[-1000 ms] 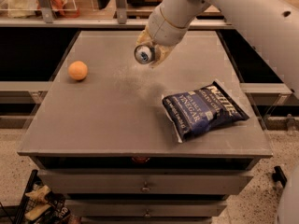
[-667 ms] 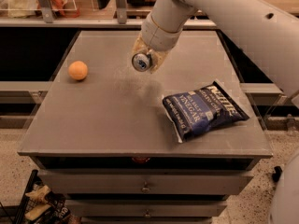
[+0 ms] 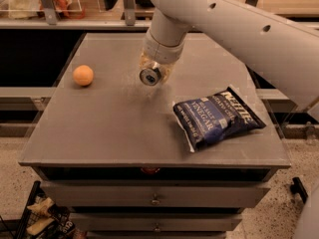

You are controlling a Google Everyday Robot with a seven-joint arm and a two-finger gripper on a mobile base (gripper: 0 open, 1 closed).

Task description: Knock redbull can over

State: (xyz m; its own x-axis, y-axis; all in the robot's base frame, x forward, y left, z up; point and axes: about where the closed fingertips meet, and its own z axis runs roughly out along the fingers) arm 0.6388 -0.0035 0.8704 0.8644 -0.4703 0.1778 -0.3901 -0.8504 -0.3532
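Note:
The redbull can point(image 3: 150, 76) is at the middle of the grey table point(image 3: 114, 128), tilted so that its round silver top faces the camera. Its blue and silver sides are mostly hidden by the arm. My gripper point(image 3: 155, 67) comes down from the upper right on the big white arm point(image 3: 234, 24). It sits right over and around the can, touching it. I cannot tell whether the can rests on the table or hangs just above it.
An orange ball point(image 3: 83, 75) lies at the table's left. A dark blue chip bag point(image 3: 217, 117) lies at the right front. Drawers point(image 3: 155, 198) are below the table's front edge. Shelving stands behind the table.
The gripper and the can have moved together down toward the table. The can's top now faces the camera more squarely. The ball and the bag have not moved.

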